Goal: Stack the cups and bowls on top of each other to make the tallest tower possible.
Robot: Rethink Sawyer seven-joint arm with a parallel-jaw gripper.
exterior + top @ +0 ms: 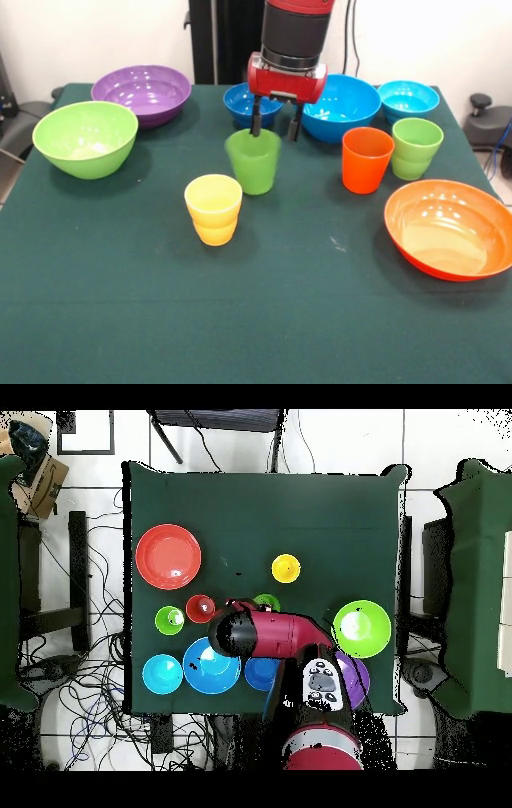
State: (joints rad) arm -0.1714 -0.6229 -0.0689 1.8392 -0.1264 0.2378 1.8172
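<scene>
Cups and bowls: none stacked yet, all ten standing apart on the worktop (264, 312); pincer (276, 126) open astride the green cup's (254, 162) right rim.

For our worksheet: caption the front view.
Gripper open over the green cup; cups and bowls stand unstacked on the table.

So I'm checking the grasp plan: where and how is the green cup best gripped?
By its rim, from straight above. The green cup stands upright and open-mouthed, with a thin wall that one finger could go inside and one outside. The hand already hangs open over its right rim, and the yellow cup stands apart.
</scene>
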